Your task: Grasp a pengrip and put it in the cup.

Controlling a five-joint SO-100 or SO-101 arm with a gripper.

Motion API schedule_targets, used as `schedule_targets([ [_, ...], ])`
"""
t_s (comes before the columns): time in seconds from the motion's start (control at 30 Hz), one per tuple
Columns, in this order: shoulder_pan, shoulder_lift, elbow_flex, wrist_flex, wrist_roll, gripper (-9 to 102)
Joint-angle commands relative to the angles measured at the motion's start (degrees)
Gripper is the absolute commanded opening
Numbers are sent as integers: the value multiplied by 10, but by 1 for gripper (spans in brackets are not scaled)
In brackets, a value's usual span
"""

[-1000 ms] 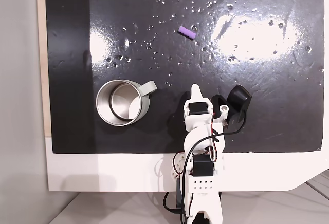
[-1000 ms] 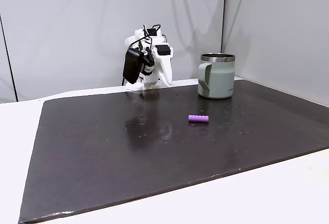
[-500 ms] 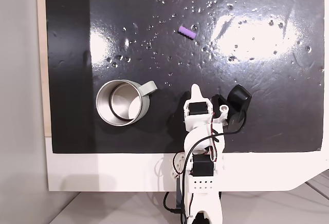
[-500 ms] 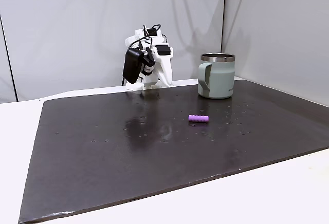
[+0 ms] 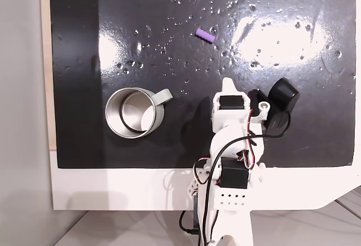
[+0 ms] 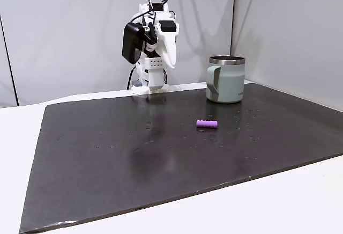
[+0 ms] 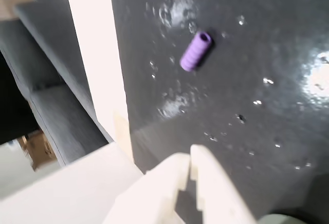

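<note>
The purple pengrip lies on the black mat, far from the arm; it also shows in another fixed view and in the wrist view. The silver cup stands upright and empty, handle toward the arm, and appears again as a pale mug. My gripper is raised above the mat's near edge, well short of the pengrip. Its white fingers meet tip to tip with nothing between them. A black camera housing sits beside the wrist.
The black mat is glossy, with small specks and glare patches. It lies on a white table. The arm's white base stands at the mat's near edge. Walls close in behind the cup.
The arm has risen from its folded pose and shifted right in the overhead-like fixed view. The pengrip and the cup have not moved.
</note>
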Motion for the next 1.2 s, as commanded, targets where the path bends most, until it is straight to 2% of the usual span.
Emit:
schedule_targets([
  [0.0,11,-88,-108,-17,46,0],
  [0.37,44,-402,-306,-17,152,0],
  [0.63,63,-553,-426,-13,160,0],
  [0.97,42,-685,-528,18,222,0],
  [1.17,30,-808,-660,86,253,0],
])
